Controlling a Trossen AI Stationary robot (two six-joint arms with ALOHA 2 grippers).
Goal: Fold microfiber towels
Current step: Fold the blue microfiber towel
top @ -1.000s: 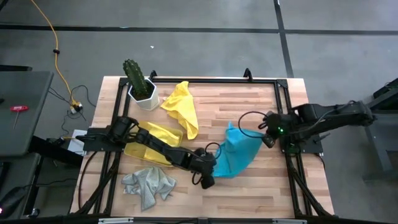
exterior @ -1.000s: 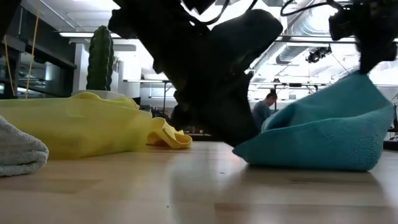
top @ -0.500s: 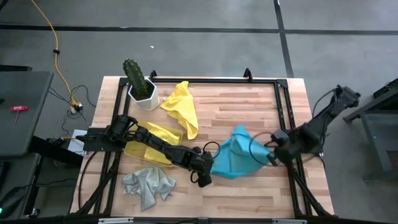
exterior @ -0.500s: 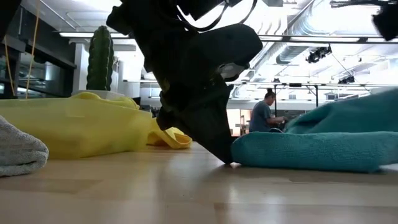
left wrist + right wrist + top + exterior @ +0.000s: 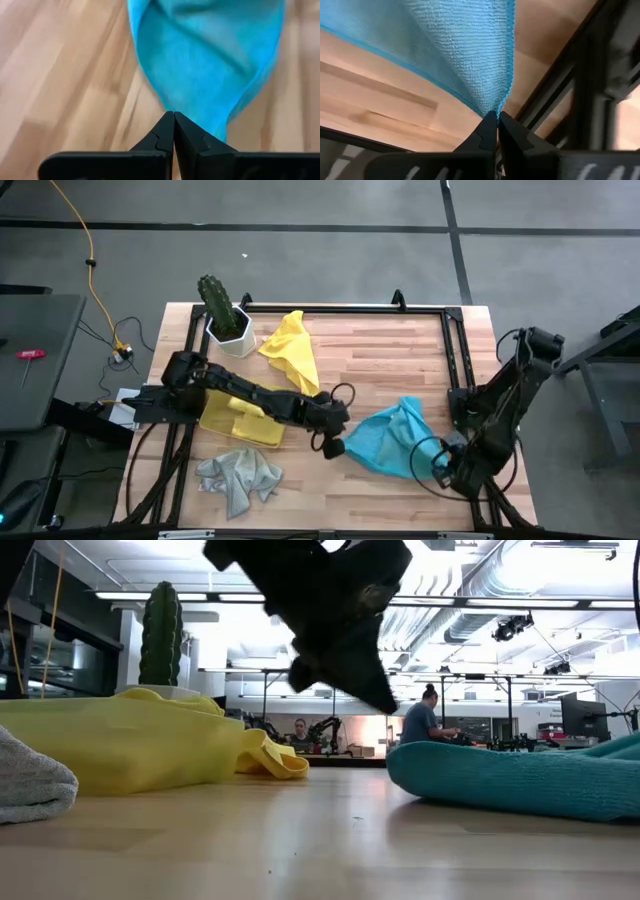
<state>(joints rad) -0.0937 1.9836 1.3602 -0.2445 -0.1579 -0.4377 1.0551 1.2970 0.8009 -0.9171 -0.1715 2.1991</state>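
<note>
From above: lying on the wooden table (image 5: 400,350), turquoise towel (image 5: 392,442) now dragged nearer the front right corner; right gripper (image 5: 443,467) pinching its corner, left gripper (image 5: 335,448) closed, empty, just beside its other end. At table height: showing a bright hall, people (image 5: 417,722) standing behind; towel flatter than before. No readable writing.

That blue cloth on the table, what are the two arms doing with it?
Only the right arm is pinching the blue towel by a corner, apparently to spread it for folding. The left gripper is empty beside its left tip, the right gripper grips the corner by the table's right front edge. A grey towel and yellow towels lie unfolded.
</note>
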